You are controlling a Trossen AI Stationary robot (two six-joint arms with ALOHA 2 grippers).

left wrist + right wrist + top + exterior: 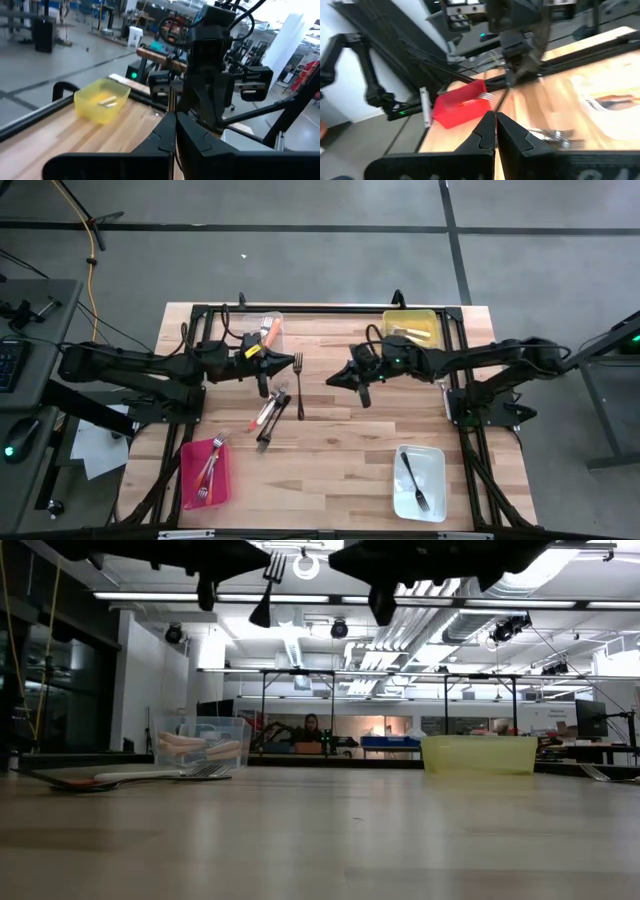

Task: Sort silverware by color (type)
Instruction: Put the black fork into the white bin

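Observation:
My left gripper (292,363) is above the table's middle, shut on a dark all-metal fork (299,390) that also shows high up in the low view (268,585). My right gripper (334,377) faces it from the right, shut and empty, a short gap away. A small pile of silverware (270,410), red-and-white handled and dark pieces, lies flat on the wood below the left gripper. The right wrist view shows the left arm with the fork (506,87) ahead of my shut fingers (495,127). My left gripper pinches the dark fork between its two fingers near the fork's far end (297,366). The fingers come level from the table's left and lie across the fork. It is lifted clear of the table, its long part (300,405) running toward the near edge. The thin shaft (172,102) rises between the fingertips.
Four bins stand near the corners: a clear bin (268,326) with orange pieces far left, a yellow bin (411,326) far right, a red bin (205,472) with red-handled forks near left, a white bin (420,483) holding a dark fork near right. Bare wood lies between them.

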